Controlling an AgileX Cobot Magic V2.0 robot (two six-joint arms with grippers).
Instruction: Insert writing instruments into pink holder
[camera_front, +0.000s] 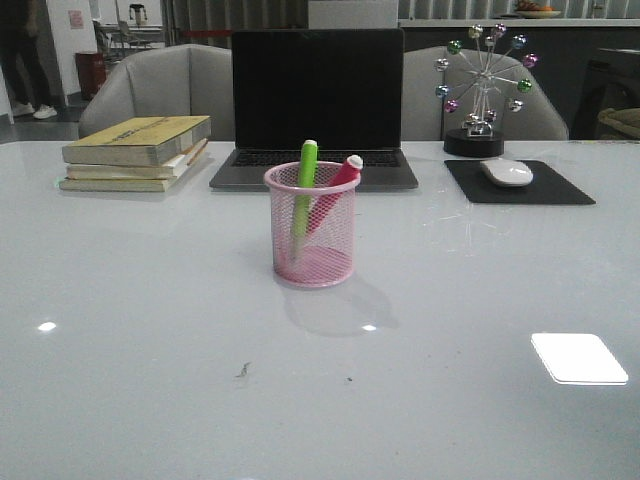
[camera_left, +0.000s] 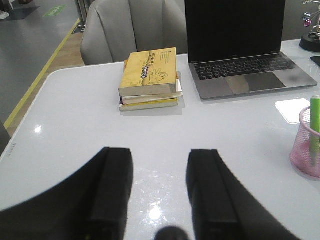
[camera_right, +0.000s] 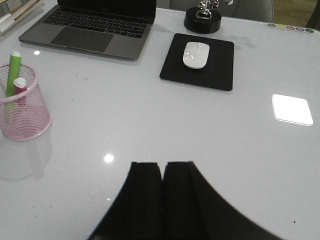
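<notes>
Markers, green (camera_front: 304, 185) and pink (camera_front: 336, 190), stand tilted inside the pink holder (camera_front: 310, 262) at mid-table. We judge them light, stiff and smooth, best pinched mid-barrel. Left gripper (camera_left: 160, 192) has jaws apart; right gripper (camera_right: 163, 192) has jaws together; both are empty.

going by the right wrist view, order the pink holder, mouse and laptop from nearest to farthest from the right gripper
From the right gripper:
1. Pink holder, off to one side, markers inside.
2. Mouse, ahead on its black pad.
3. Laptop, farthest, at the table's back.

green marker (camera_front: 304, 186), pink marker (camera_front: 336, 190), inside pink holder (camera_front: 310, 252)
</notes>
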